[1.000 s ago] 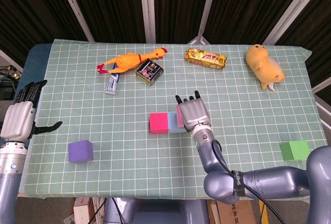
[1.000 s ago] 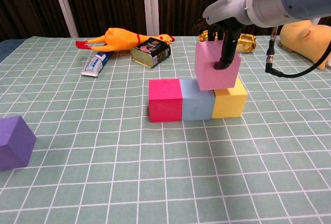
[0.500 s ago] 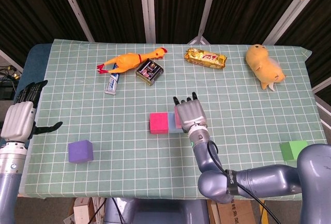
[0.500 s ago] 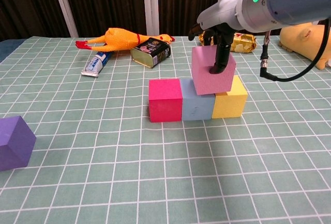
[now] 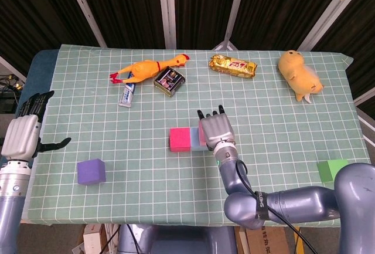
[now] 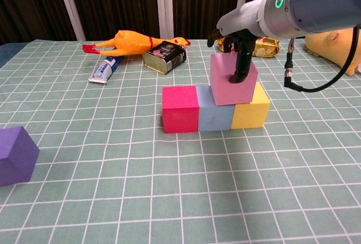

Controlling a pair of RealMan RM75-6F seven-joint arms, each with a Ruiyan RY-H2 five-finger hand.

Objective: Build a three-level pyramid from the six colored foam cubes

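Dark curtains with pale metal struts hang behind a counter [image 6: 113, 199] covered in a green cloth with a white grid. Near its middle three foam cubes stand touching in a row: a magenta cube [image 6: 180, 109] on the viewer's left, a pale blue cube [image 6: 214, 114] in the middle and a yellow cube [image 6: 250, 110] on the right. A pink cube [image 6: 228, 83] rests on top, over the seam between the blue and yellow ones, slightly tilted. The right hand [image 6: 237, 38] grips this pink cube from above, with one of its dark fingers [image 6: 241, 66] pressed down the front face and the others hidden behind the cube. From the head view, the back of the right hand [image 5: 215, 129] covers the right end of the row.

A purple cube [image 5: 91, 171] sits alone towards the left front, and a green cube [image 5: 331, 169] lies near the right front edge, partly hidden by the right arm. Along the far side lie a rubber chicken [image 5: 149, 67], a tube [image 5: 128, 94], a small tin [image 5: 170, 81], a gold snack wrapper [image 5: 233, 65] and a yellow plush toy [image 5: 299, 73], all well apart from the row.

The left hand [image 5: 23, 131] hangs off the counter's left edge, holding nothing, its fingers extended and its thumb sticking out to the side.
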